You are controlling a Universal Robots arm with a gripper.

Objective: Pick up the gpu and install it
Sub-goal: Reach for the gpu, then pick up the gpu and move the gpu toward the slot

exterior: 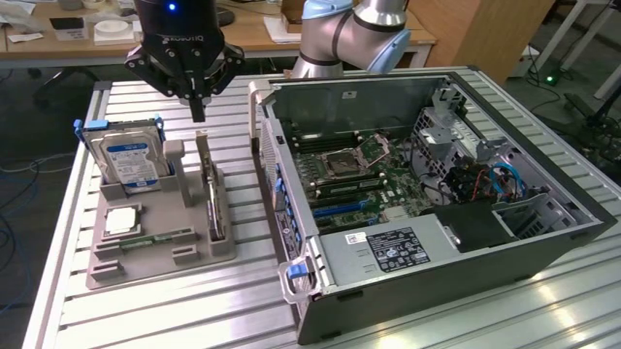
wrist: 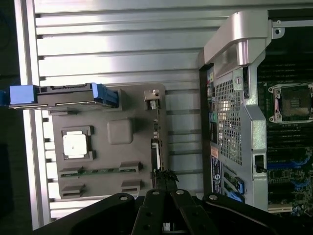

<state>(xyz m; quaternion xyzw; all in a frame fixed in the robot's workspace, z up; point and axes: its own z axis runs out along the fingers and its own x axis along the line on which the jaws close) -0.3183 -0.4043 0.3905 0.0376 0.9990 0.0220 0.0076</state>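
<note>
The gpu is a thin dark card standing on edge in a slot of the grey holder, its silver bracket at the far end. From the wrist it appears edge-on, gpu. My gripper hangs above the card's far end with its fingers pressed together and nothing between them. In the wrist view the gripper has its shut tips over the card's edge, apart from it.
The open computer case lies on the exterior view's right, motherboard exposed; case. The holder also carries a hard drive, a CPU and a memory stick. Slatted aluminium table.
</note>
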